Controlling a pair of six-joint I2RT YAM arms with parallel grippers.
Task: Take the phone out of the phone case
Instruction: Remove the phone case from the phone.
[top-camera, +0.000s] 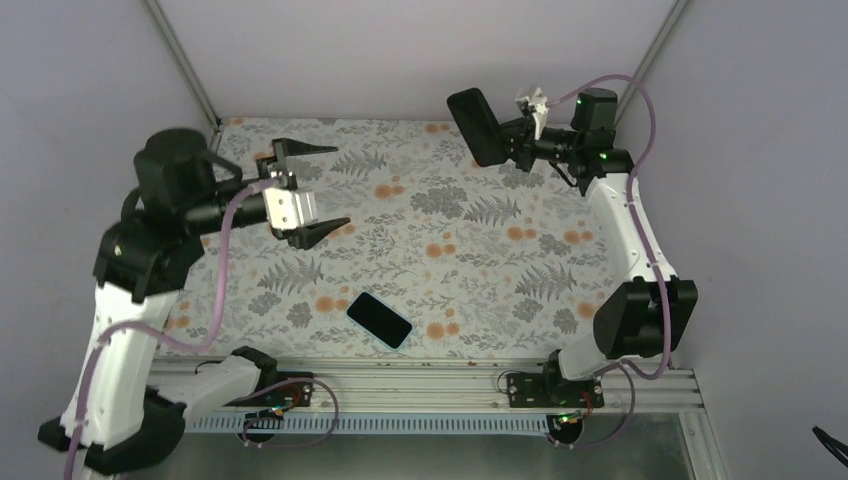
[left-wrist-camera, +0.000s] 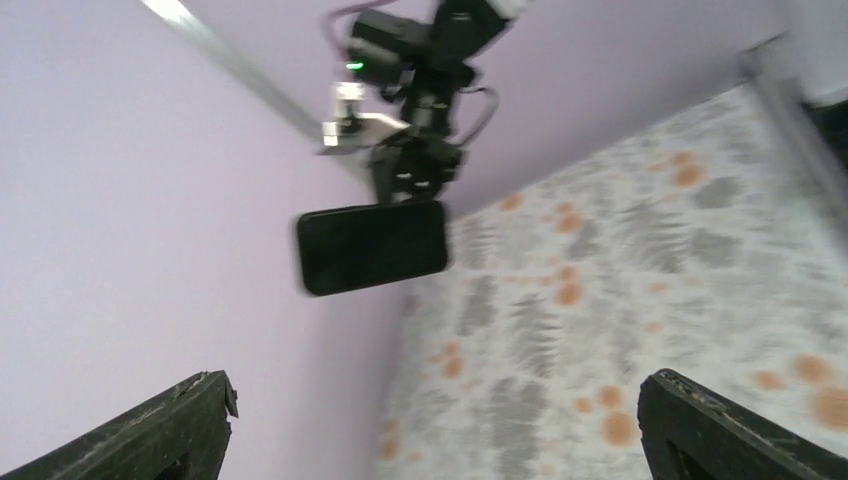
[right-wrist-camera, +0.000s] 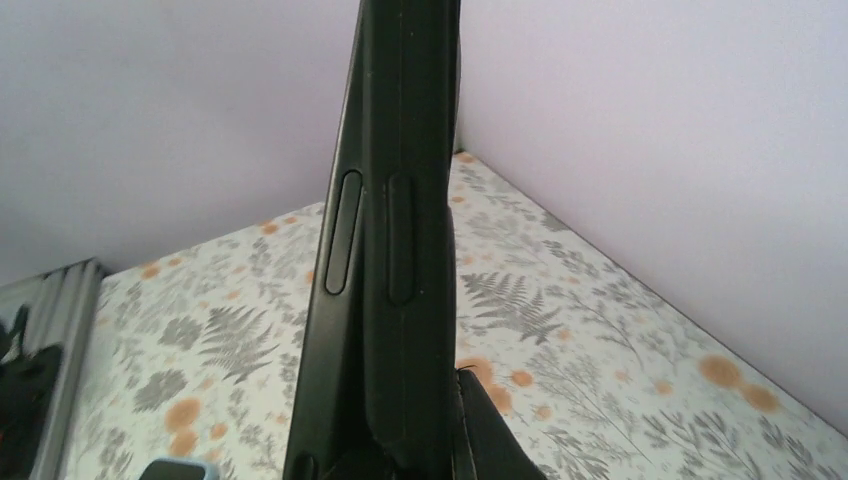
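Phone (top-camera: 379, 319) flat, long axis diagonal; case (top-camera: 478, 125) clamped in right end effector (top-camera: 512, 142).

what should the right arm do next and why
Probably lower the right gripper and set the case on the table. The phone already lies flat on the table near the bases, apart from the case, and the left gripper hangs open and empty, so nothing seems left to pull.

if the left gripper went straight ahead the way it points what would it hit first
Probably the phone case held up by the right gripper; the left gripper is aimed almost at it.
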